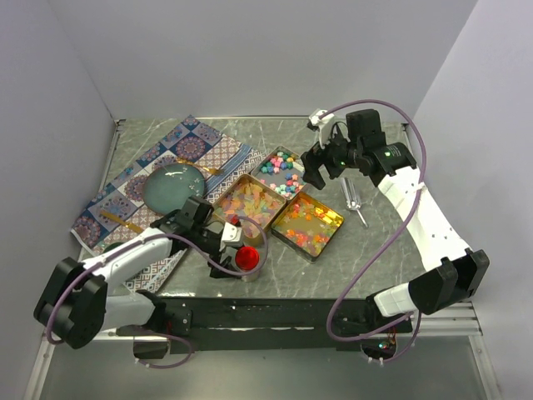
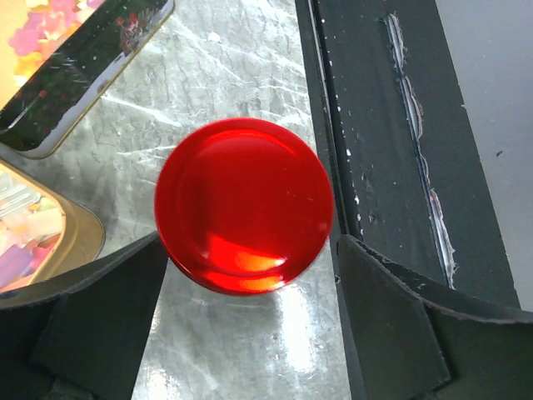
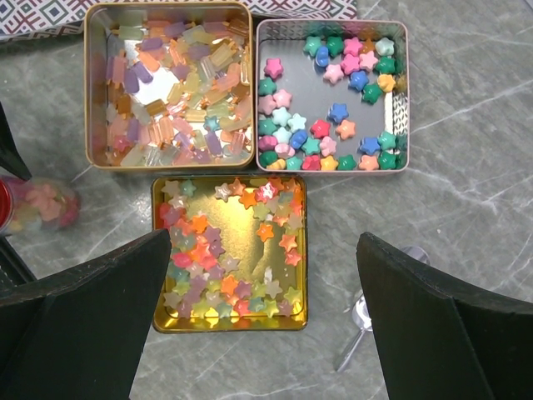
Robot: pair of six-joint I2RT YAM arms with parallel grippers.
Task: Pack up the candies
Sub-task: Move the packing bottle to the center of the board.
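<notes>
Left hand (image 2: pixel 250 243) low at the near table edge, fingers bracketing the red jar lid (image 2: pixel 243 208), probably to lift it; not clamped yet. Right hand (image 3: pixel 265 242) spread wide over candies (image 3: pixel 337 111) lying in three tins (image 3: pixel 156 208), presumably choosing

Three open tins (image 3: pixel 296 50) sit edge to edge, no gap between them. Bare table (image 3: pixel 466 208) lies to their right, where a small metal tool (image 3: pixel 360 321) rests. A red-lidded jar (image 2: pixel 243 217) fills the space between the fingers of the left claw (image 2: pixel 250 246).
</notes>
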